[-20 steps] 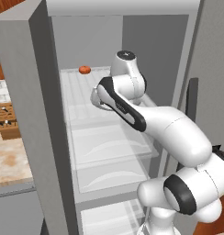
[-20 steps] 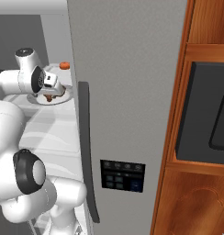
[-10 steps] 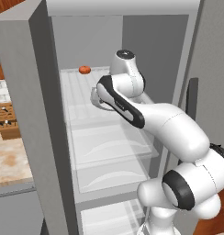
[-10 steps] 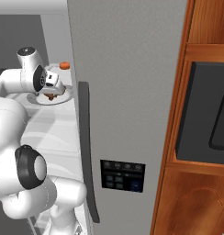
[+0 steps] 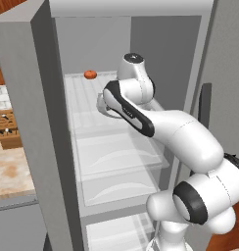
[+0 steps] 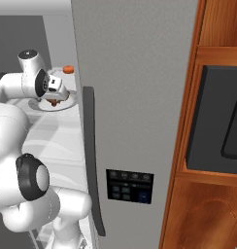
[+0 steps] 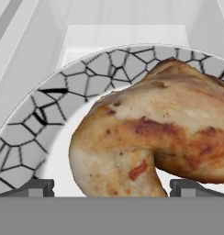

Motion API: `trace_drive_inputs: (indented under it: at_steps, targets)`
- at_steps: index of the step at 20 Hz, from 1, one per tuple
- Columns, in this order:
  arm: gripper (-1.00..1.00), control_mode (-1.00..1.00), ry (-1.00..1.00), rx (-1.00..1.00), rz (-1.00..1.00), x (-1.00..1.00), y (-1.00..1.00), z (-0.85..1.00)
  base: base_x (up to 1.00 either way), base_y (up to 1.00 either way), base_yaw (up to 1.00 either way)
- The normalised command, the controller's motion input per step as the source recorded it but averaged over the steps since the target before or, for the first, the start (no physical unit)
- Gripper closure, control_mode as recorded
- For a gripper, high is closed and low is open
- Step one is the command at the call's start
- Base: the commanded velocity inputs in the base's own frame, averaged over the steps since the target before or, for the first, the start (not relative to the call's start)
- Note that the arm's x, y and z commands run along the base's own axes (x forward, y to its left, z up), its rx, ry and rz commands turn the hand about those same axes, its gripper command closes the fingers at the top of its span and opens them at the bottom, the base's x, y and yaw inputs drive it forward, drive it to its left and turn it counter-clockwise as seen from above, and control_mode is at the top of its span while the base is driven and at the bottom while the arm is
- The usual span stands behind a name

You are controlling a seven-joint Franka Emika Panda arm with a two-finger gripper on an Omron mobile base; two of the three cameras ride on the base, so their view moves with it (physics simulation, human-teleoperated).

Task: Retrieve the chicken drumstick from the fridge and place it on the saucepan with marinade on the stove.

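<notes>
Hand view: chicken drumstick (image 7: 153, 137) close up, golden-brown with reddish patches, lying on a white plate (image 7: 63, 96) with a grey cracked-mosaic rim. Gripper (image 7: 111, 186) spread wide, one dark fingertip (image 7: 33, 186) low on the left of the meat, the other low on the right, drumstick's near end between them. Not gripping; contact with the meat cannot be told. Pale fridge shelf beyond the plate's far rim.

Left base view: fridge (image 5: 38, 122) with left door swung open, grey interior, clear shelves stacked down the compartment. White arm reaching in from lower right, wrist bent over the upper shelf (image 5: 84, 105). Plate edge (image 5: 103, 109) peeking out just left of the wrist. Small red-orange round item (image 5: 90, 74) at the far left of the same shelf, well apart from the hand. Dark curved handle (image 5: 204, 115) of the shut right door just right of the arm. Counter with wooden block at far left, outside the fridge.

Right base view: hand (image 6: 53, 90) pointed down over the plate (image 6: 67, 103) on the upper shelf, a brown bit of drumstick (image 6: 53, 101) under it. Red-orange item (image 6: 68, 69) farther back on the shelf, near the door edge. Shut grey right door with long dark handle (image 6: 90, 160) and a small dark control panel (image 6: 129, 186). Wood cabinet with dark oven window at right.
</notes>
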Motion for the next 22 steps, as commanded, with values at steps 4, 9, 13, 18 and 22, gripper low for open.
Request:
trace_drive_inputs:
  at_steps: [4, 9, 13, 18, 22]
  targets:
    - [1.00, -1.00, 0.00, 0.00, 0.00, 0.00, 0.00, 0.00, 0.00, 0.00, 0.00]
    - [1.00, -1.00, 0.00, 0.00, 0.00, 0.00, 0.00, 0.00, 0.00, 0.00, 0.00]
    - [1.00, -1.00, 0.00, 0.00, 0.00, 0.00, 0.00, 0.00, 0.00, 0.00, 0.00]
    - [1.00, -1.00, 0.00, 0.00, 0.00, 0.00, 0.00, 0.00, 0.00, 0.00, 0.00]
    - [1.00, -1.00, 0.00, 0.00, 0.00, 0.00, 0.00, 0.00, 0.00, 0.00, 0.00]
